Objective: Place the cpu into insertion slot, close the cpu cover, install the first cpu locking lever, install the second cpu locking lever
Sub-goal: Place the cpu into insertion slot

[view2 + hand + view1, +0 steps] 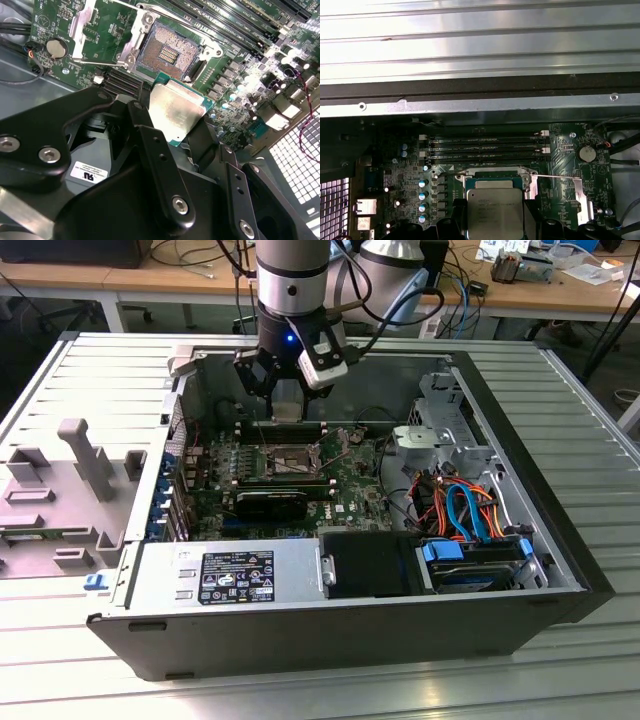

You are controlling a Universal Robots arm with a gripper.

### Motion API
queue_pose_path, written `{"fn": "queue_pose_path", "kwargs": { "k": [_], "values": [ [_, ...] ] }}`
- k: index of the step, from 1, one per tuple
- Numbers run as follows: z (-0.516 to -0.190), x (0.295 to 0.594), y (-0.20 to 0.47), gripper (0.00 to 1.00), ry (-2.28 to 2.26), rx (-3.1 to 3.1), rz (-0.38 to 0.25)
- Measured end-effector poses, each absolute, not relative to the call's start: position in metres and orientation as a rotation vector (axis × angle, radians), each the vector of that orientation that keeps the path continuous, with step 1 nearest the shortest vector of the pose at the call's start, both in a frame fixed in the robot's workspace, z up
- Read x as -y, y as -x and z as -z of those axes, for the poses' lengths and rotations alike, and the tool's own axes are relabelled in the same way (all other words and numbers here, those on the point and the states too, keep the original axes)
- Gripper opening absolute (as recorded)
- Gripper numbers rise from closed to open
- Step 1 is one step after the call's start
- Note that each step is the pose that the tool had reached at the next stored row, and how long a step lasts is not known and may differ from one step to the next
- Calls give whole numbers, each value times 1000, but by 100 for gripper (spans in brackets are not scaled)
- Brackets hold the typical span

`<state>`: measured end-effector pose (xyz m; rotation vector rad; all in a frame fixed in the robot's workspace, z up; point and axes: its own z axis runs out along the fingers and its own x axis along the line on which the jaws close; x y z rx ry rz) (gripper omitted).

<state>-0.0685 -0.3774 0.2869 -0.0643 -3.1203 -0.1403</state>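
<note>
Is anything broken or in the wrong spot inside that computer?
Nothing looks broken. The small, silver-topped square cpu is not in its place: the black gripper clamps it in the air near the open, silver-rimmed square insertion slot.

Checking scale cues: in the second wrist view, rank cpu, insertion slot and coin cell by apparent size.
cpu and insertion slot: alike, and the cpu is nearer the camera, so unranked.
Then the coin cell, clearly smallest.

My arm silver-grey tube with black band, blue light at wrist, black cables, my gripper matte black, silver screws, white label.
</note>
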Motion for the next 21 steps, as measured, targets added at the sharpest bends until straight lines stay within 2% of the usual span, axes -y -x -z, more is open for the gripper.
{"fn": "queue_pose_path", "kwargs": {
  "k": [21],
  "values": [
    [-287,377,68,55,151,3120,141]
  ]
}}
